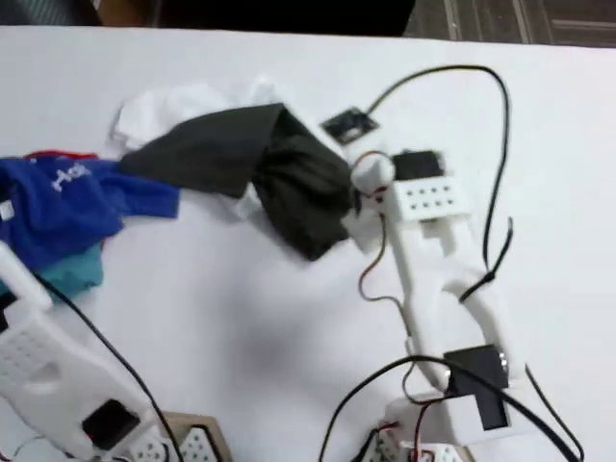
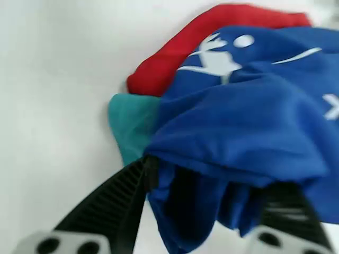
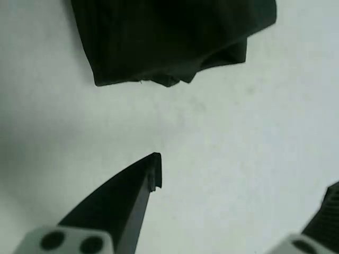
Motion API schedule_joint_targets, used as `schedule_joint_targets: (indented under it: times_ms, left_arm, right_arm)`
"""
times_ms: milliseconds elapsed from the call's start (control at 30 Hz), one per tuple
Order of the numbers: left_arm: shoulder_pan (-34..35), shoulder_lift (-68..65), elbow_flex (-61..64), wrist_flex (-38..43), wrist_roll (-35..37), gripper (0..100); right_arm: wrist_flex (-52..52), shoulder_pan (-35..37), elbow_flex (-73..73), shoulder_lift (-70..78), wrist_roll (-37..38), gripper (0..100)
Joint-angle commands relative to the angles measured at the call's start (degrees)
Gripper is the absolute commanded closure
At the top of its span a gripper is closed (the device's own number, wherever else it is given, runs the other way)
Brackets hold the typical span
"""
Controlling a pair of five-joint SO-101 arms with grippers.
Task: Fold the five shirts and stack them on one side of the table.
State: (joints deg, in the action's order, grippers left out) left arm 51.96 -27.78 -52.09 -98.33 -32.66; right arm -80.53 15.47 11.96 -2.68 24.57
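A blue shirt (image 1: 67, 202) with white print lies crumpled at the table's left, over a teal shirt (image 1: 77, 274) and a red shirt (image 1: 58, 155). My left gripper (image 2: 204, 211) is open, with a hanging fold of the blue shirt (image 2: 249, 132) between its fingers; teal shirt (image 2: 130, 124) and red shirt (image 2: 175, 63) edges show beyond. A black shirt (image 1: 260, 164) lies bunched at the centre on top of a white shirt (image 1: 178, 104). My right gripper (image 1: 354, 207) sits at the black shirt's right edge, open over bare table, the black shirt (image 3: 169, 37) just ahead of its fingertips.
The left arm's white body (image 1: 53, 371) stands at the front left corner. The right arm (image 1: 443, 289) and its black cables (image 1: 500, 144) take up the right centre. Bare white table (image 1: 241, 327) spreads across the front middle and far right.
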Motion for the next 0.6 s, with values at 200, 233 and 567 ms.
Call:
schedule_joint_targets:
  times_ms: [200, 233, 567]
  left_arm:
    - [5.63, 0.53, -4.09, 2.11, 4.22, 61]
    - [5.98, 0.70, -6.11, 2.20, 6.51, 61]
    - [2.73, 0.53, -28.70, -0.44, 21.89, 61]
  right_arm:
    - [12.09, 2.59, -0.62, 12.35, -5.19, 54.2]
    - [13.23, 2.95, -0.62, 14.46, -5.19, 54.2]
    - [16.57, 5.76, -6.07, 28.62, -5.27, 55.3]
